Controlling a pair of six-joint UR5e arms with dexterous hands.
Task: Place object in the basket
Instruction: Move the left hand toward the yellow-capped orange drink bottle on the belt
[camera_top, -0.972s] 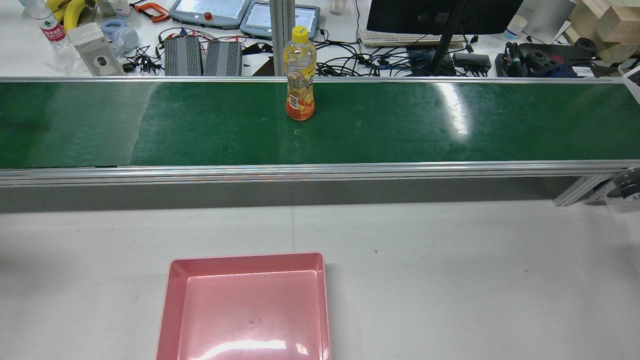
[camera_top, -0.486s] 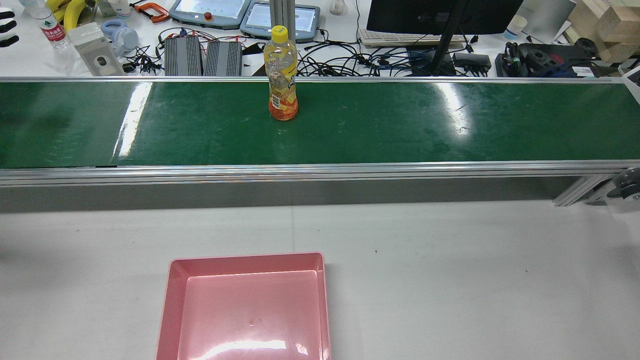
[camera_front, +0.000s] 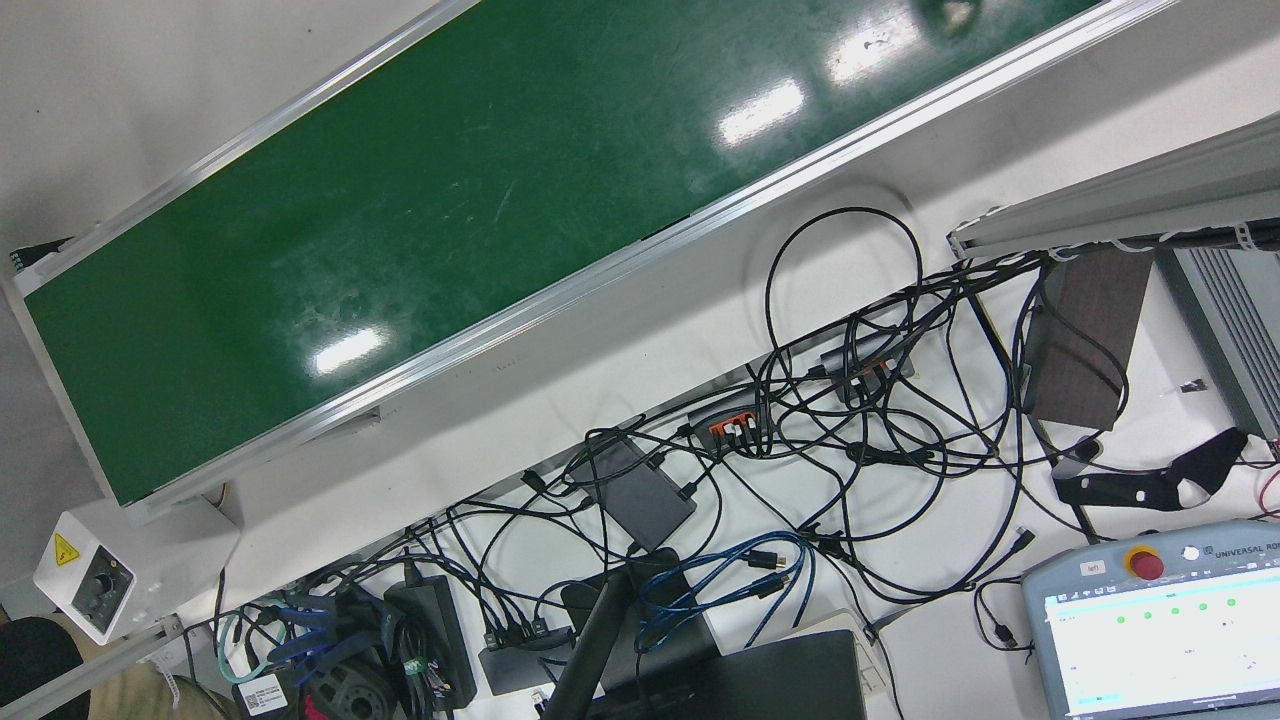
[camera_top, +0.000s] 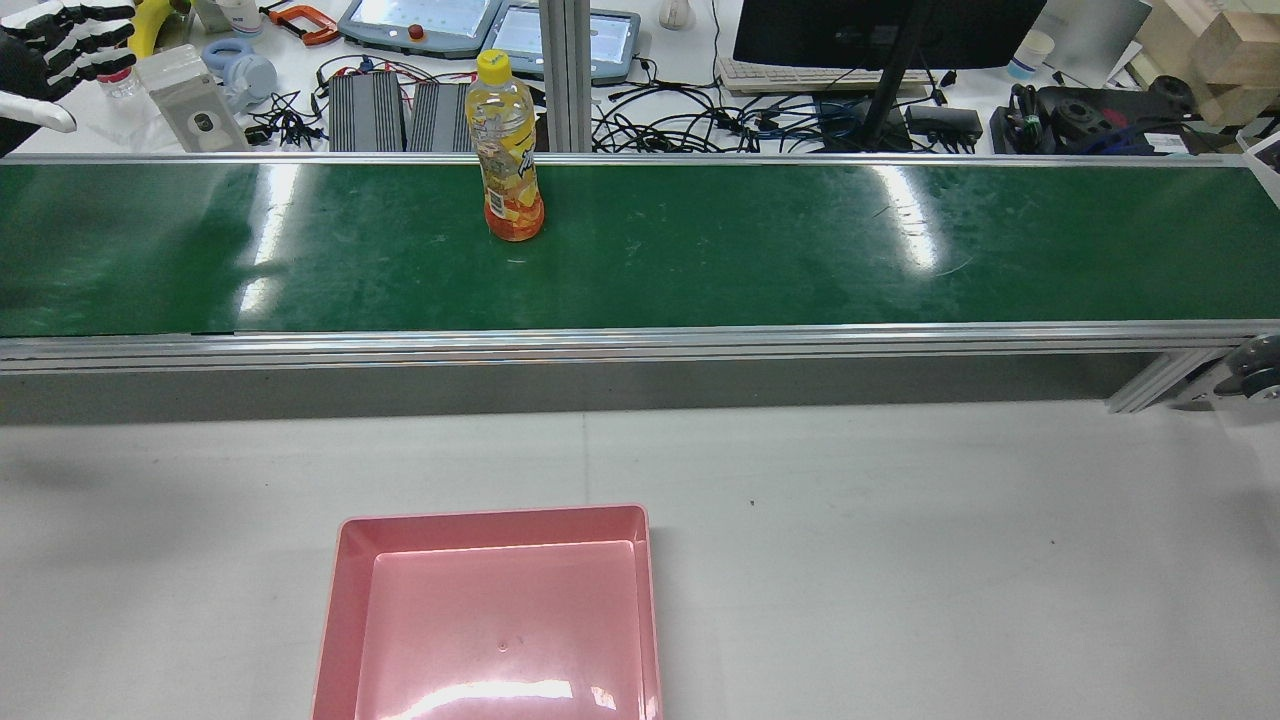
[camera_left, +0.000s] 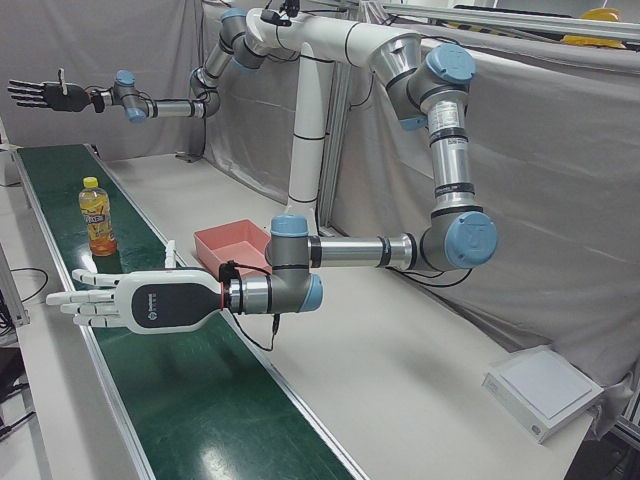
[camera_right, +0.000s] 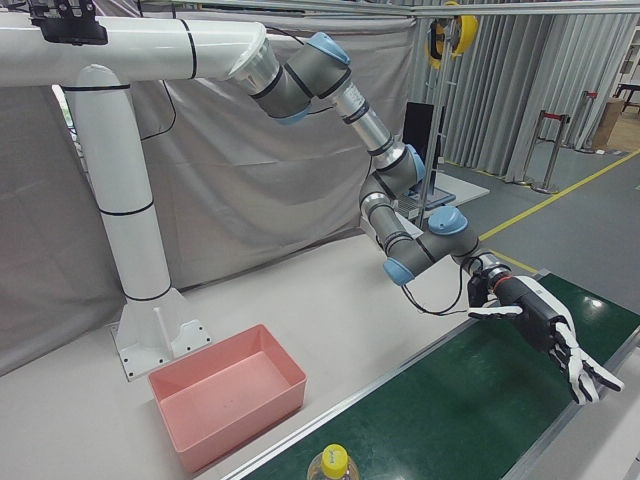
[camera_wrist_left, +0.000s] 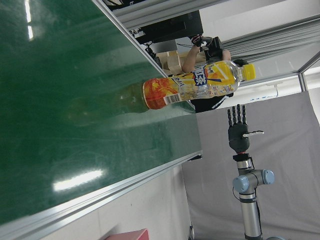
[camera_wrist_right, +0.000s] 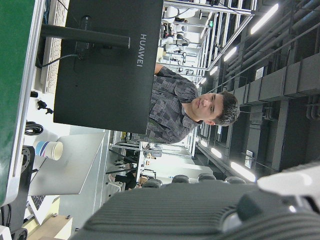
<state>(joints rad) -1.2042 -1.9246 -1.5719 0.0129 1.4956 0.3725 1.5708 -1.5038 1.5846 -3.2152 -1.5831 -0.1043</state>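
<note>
Green belt (camera_top: 800, 260): left hand (camera_top: 60, 40) has come in over its left end, fingers spread, empty. Bottle (camera_top: 510, 150), upright on the belt, has ridden left toward it. Pickup looks imminent. Pink basket (camera_top: 345, 600) sits off the belt, empty. Rear view misses the right hand (camera_left: 45, 95); left-front shows it spread over the belt's far end.

Rear view looks down over conveyor (camera_top: 700, 250); corner views share it.

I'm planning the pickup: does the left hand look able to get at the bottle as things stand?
Probably yes. The left hand is open above the belt. The bottle stands upright and alone on the belt, and nothing lies between them.
</note>
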